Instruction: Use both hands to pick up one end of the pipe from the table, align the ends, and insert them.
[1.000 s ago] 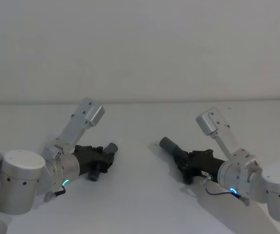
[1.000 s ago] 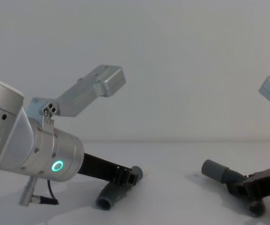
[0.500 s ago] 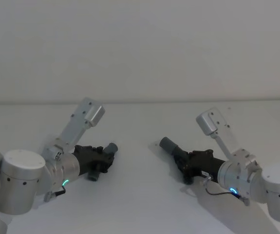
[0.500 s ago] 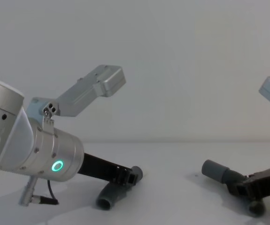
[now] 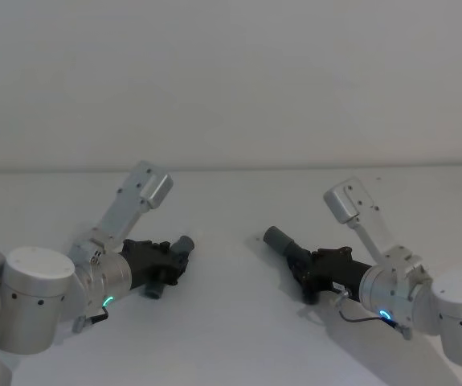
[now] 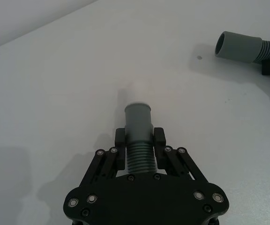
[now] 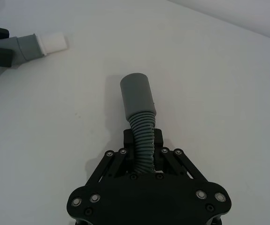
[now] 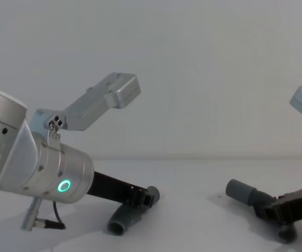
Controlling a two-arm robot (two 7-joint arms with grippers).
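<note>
Low over the white table [image 5: 231, 338], left gripper [image 6: 139, 140] closed around the ribbed neck of the white-tipped hose piece [image 6: 138, 119], right gripper [image 7: 143, 140] closed around the socket hose piece [image 7: 137, 96], 2 cuffs facing, well apart.

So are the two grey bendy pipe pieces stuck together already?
No, the white-tipped grey ribbed hose piece and the open-socket grey ribbed hose piece sit apart, with bare white table between them.

No lettering, label, brand, number or sign is legible on the left pincer [image 6: 140, 140], right pincer [image 7: 143, 139], pipe pieces [image 6: 138, 119] or counter [image 6: 55, 93].
</note>
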